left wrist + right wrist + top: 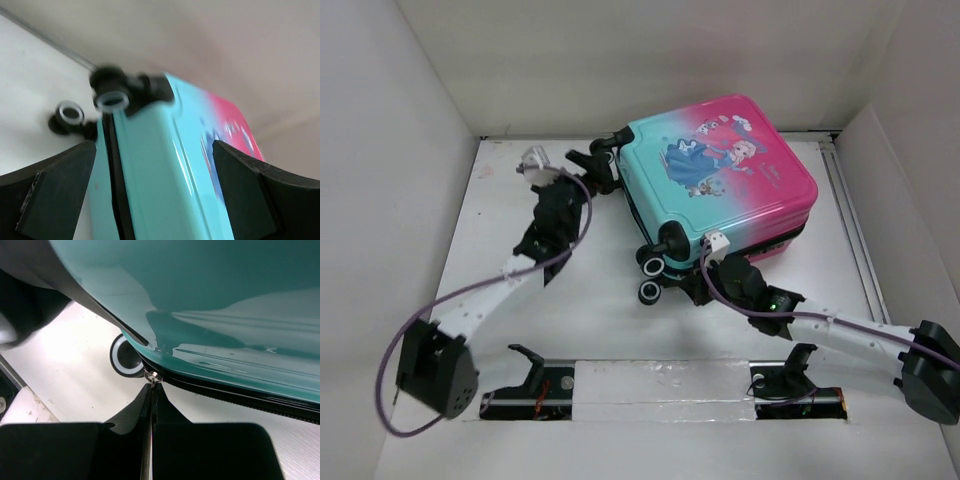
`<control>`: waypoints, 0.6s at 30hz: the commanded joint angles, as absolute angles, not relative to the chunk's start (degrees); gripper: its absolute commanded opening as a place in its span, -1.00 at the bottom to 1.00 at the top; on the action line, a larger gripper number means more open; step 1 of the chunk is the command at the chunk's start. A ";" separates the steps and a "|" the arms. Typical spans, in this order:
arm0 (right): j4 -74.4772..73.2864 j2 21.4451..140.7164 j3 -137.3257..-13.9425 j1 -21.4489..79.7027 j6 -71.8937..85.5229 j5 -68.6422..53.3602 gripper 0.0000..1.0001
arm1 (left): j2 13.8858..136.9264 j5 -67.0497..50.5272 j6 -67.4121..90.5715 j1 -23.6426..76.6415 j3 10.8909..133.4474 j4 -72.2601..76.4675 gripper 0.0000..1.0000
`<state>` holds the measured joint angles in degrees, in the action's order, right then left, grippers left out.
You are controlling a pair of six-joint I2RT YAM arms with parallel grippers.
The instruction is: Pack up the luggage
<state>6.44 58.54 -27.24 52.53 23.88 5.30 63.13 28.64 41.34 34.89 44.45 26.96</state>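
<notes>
While you look for writing, note that the luggage (720, 175) carries a cartoon princess print with a little script beside it, too small to read from above. It lies flat and closed on the white table (570, 310), toward the back right. Its pink end is near the right wall (910, 200) and its far edge is close to the back wall. You have bare table to the near left, between the two arms.

Your left gripper (154, 145) is spread wide at the teal rear corner by the wheels (112, 100). Its fingers are off to the left of the shell's edge, and it grips nothing.

Your right gripper (151, 390) is pressed fully together at the near edge, under the black zipper trim (240, 392). Its tips sit right at the metal zipper pull (152, 376). You cannot tell whether the pull is actually pinched.
</notes>
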 commanded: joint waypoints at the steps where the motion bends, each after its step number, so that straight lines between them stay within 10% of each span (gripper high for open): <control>1: 6.77 56.87 -27.33 53.09 24.96 0.97 -1.00 | 73.51 12.61 45.60 21.59 51.93 28.12 1.00; 7: 7.38 55.81 -26.19 53.09 25.49 0.26 -1.00 | 93.31 -12.00 54.65 10.20 69.13 31.64 0.83; 18: 7.91 55.28 -25.66 53.09 25.49 -0.79 -1.00 | 107.67 -18.19 59.67 9.49 77.96 33.92 0.72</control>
<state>6.79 56.60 -25.65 52.51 24.21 4.80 108.51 -13.87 57.01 9.41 74.70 29.39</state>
